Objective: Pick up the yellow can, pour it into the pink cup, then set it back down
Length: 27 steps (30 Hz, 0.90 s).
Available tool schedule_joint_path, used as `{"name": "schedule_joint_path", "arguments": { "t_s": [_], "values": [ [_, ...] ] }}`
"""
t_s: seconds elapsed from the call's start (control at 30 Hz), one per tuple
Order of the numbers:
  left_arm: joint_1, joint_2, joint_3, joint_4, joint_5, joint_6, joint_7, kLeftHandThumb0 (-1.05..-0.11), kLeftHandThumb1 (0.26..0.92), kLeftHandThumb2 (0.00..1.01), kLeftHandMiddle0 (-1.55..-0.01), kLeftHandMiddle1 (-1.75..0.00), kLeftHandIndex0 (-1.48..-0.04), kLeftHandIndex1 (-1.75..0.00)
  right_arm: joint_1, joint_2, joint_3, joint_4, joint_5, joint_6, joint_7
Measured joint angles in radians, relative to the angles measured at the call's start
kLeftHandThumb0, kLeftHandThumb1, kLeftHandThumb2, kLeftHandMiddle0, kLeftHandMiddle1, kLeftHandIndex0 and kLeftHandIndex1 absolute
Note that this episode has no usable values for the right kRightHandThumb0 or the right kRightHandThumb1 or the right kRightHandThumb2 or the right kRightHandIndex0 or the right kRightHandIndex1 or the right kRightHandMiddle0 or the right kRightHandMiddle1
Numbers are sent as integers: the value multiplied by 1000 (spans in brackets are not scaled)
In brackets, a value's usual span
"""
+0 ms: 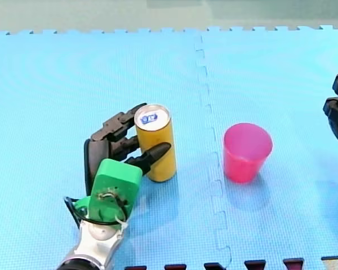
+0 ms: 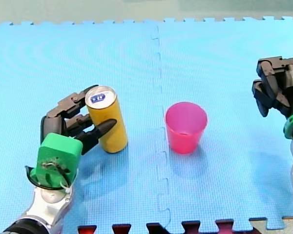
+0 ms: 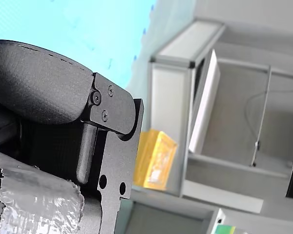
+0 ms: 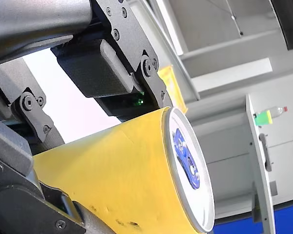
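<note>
2 fingers (image 1: 117, 124) curl round the can's far-left side and the thumb (image 1: 155, 153) crosses its front, so the L hand (image 1: 107, 149) has the can (image 1: 158, 134) pinched from opposite sides, closed on it w/ no visible gap. In the 2nd wrist view the yellow wall sits snug against the black links. The grip is around mid-body, prob. so the top stayed clear for pouring. The can is upright w/ its base on the mat (image 1: 73, 73), so my read is can set back down, release not yet done. The cup (image 1: 247, 152) stands mouth-up to the can's right, near but apart, which should mean the carry and tilt are over. The R hand (image 2: 273, 85) holds nothing, out at the mat's right edge, well apart from the cup, prob. parked out of the way.
</note>
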<state>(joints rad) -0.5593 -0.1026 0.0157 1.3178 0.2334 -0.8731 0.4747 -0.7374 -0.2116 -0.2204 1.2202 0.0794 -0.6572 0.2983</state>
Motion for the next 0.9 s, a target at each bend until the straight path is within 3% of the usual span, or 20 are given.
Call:
{"name": "schedule_joint_path", "arguments": {
  "t_s": [0.13,0.2,0.3,0.53,0.6,0.7,0.9],
  "values": [
    [0,6,-26,-1,40,3,54,-352,778,0,-1281,0,-1175,0,0,0,3,0,-4,0,-4],
    [-2,12,-55,-3,86,14,116,-433,751,0,-1250,0,-1084,0,0,1,4,0,-6,0,-4],
    [-7,24,-100,-7,150,38,205,-590,760,5,-1129,0,-999,0,0,1,4,0,-6,-1,-7],
    [-12,32,-136,-5,181,55,266,-639,723,0,-816,0,-796,0,0,1,4,0,-6,-1,-8],
    [-12,35,-144,-4,190,57,282,-761,735,6,-730,-1,-692,-1,0,1,4,0,-6,0,-8],
    [-12,39,-161,-3,207,63,318,-865,765,14,-694,0,-627,0,-1,0,4,0,-6,0,-8],
    [-14,45,-186,0,230,76,364,-955,807,15,-605,1,-495,1,-2,-1,4,2,-6,0,-8]
  ]
}}
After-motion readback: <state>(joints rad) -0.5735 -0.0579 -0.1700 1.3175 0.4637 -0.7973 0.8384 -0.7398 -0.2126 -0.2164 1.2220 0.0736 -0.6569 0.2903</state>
